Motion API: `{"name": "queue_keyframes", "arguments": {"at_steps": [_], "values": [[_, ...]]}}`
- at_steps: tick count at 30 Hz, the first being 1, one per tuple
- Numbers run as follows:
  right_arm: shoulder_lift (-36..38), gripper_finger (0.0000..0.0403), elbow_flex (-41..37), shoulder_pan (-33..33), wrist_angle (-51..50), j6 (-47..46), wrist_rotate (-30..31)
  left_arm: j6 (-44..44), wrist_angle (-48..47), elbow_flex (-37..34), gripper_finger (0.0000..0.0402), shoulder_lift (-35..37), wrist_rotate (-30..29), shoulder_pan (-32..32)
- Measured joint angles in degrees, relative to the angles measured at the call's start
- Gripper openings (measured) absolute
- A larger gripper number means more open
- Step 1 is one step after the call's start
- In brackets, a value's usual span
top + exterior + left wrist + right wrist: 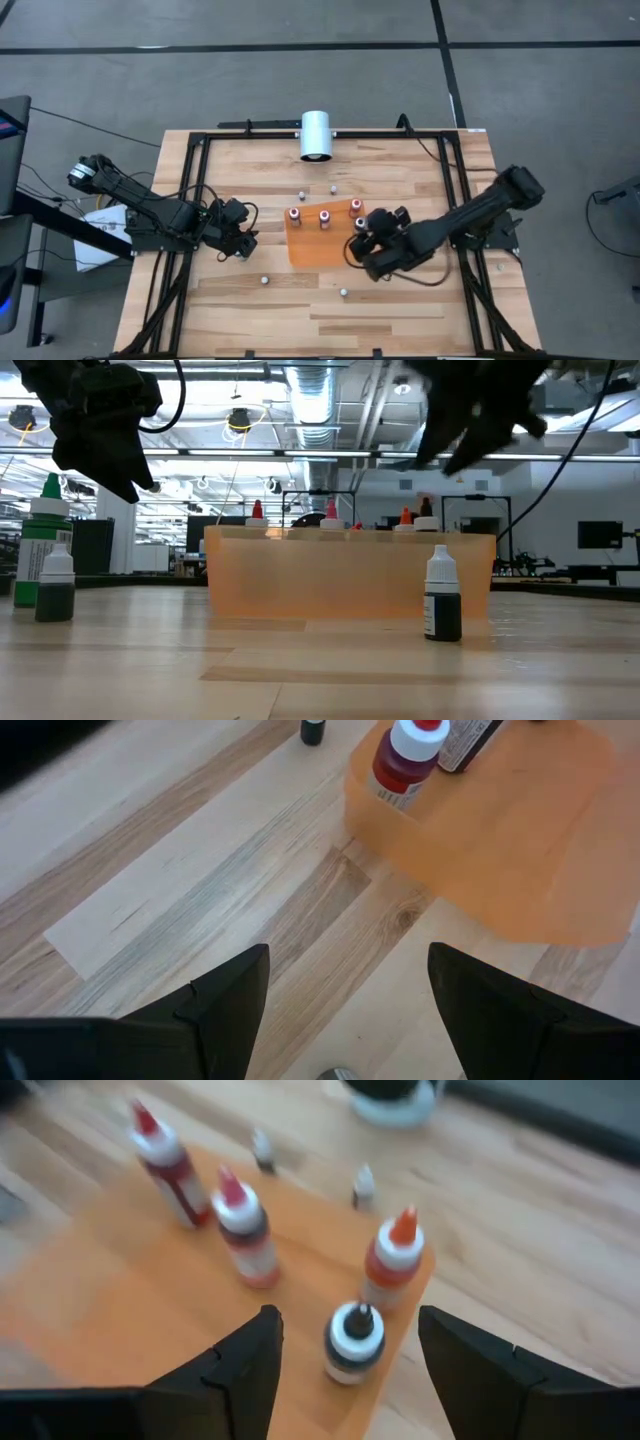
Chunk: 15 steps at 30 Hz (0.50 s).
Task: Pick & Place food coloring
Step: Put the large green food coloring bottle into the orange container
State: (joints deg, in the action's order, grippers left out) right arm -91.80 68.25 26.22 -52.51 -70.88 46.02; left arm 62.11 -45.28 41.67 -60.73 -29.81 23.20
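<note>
I am working over the bench [400, 300] with the orange tray [318, 248] lying between my two arms. Four bottles are already standing upright in it: three with red or orange tops [325, 218] and a dark-capped one [352, 1342] at the tray's corner nearest my right hand [362, 238]. That hand is hovering just above this corner, fingers spread and holding nothing — the dark-capped bottle is sitting right between and below them in the right wrist view.

My left hand [240, 240] is waiting just beside the tray's other edge, also spread wide and empty.

Four small bottles are still standing loose on the bench: two beyond the tray toward the white cylinder [316, 135], two on the near side — one [264, 281] closer to my left hand, one [343, 292] closer to my right. I judge the right one the easier next pick: upright, so I am looking at a reach straight down.

Labels are showing on the green bottle [42, 550] in the low view, but no writing is readable.
</note>
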Motion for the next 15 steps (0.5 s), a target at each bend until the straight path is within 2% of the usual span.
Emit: {"name": "queue_keyframes", "arguments": {"at_steps": [8, 11, 15], "values": [[10.25, 0.0221, 0.02, 9.73, -7.24, -1.11, 12.4, -0.64, -0.02, 0.0, 0.0265, 0.0, 1.08, 0.02], [11.22, 0.0221, 0.03, 14.05, -13.41, -7.08, 15.62, -0.41, -0.02, 0.0, 0.0265, 0.0, 1.1, 0.02], [10.73, 0.0221, -0.08, 19.37, -24.43, -20.67, 18.99, -0.37, 0.06, 0.0, 0.0265, 0.0, 1.1, 0.02]]}}
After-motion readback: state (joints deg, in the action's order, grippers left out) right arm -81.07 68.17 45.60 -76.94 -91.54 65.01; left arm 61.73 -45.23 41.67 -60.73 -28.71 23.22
